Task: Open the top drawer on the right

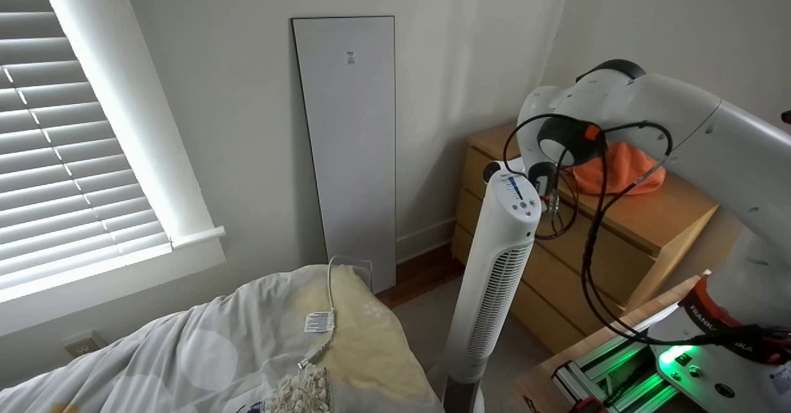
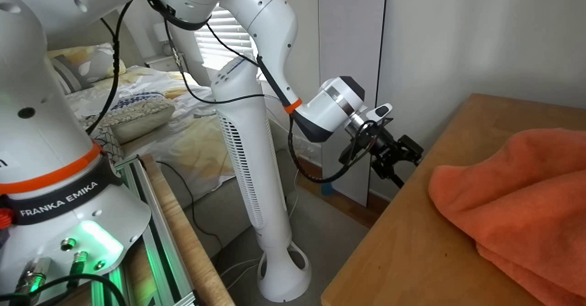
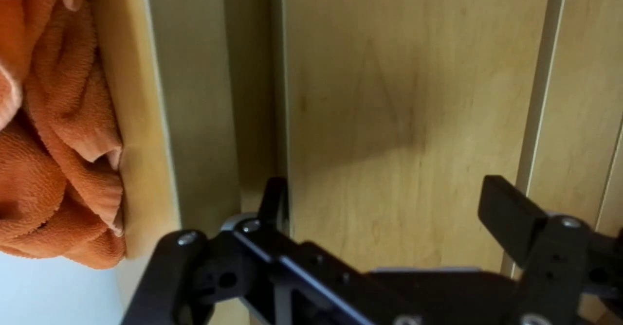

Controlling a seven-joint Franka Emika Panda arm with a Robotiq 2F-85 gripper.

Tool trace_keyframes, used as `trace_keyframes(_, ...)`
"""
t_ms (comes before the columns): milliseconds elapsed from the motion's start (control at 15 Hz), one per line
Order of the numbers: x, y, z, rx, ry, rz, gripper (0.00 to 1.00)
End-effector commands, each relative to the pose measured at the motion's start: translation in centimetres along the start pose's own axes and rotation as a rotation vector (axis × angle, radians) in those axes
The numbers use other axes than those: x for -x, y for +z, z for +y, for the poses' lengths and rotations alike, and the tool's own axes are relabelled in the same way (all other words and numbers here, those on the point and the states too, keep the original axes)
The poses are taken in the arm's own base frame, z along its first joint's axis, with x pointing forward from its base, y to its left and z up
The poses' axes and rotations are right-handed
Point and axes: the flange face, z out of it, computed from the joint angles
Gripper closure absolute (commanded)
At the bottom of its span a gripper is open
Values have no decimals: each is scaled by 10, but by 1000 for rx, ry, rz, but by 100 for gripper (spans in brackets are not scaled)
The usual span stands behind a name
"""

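The light wood top drawer front (image 3: 389, 96) of the dresser fills the middle of the wrist view. A dark recess (image 3: 250, 120) runs along its upper edge, under the dresser top. My gripper (image 3: 389, 198) is open with nothing between its fingers. One fingertip is in the recess at the drawer's upper edge; whether it touches is unclear. The other is in front of the face, near the lower seam. In an exterior view the gripper (image 2: 407, 166) is at the dresser's front edge, its tips partly hidden. Whether the drawer is slightly pulled out cannot be told.
An orange towel (image 2: 512, 205) lies on the dresser top (image 2: 412, 246). A tall white tower fan (image 1: 494, 264) stands beside the arm and hides the gripper in an exterior view. The bed (image 1: 259, 314) lies beyond the fan. A grey panel (image 1: 352, 153) leans on the wall.
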Motion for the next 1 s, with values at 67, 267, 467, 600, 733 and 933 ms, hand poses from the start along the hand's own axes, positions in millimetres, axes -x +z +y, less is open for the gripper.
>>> trace_keyframes(67,3,-8,-5,-176,-68,-46,0)
trace_keyframes(267,4,-17,1,-254,-96,-60,0)
trace_keyframes(467,8,-29,3,-328,-130,-61,0)
trace_keyframes(600,12,-39,3,-370,-156,-54,0)
trace_keyframes(733,15,-52,2,-408,-181,-45,0)
trace_keyframes(933,20,-74,-3,-464,-215,-30,0)
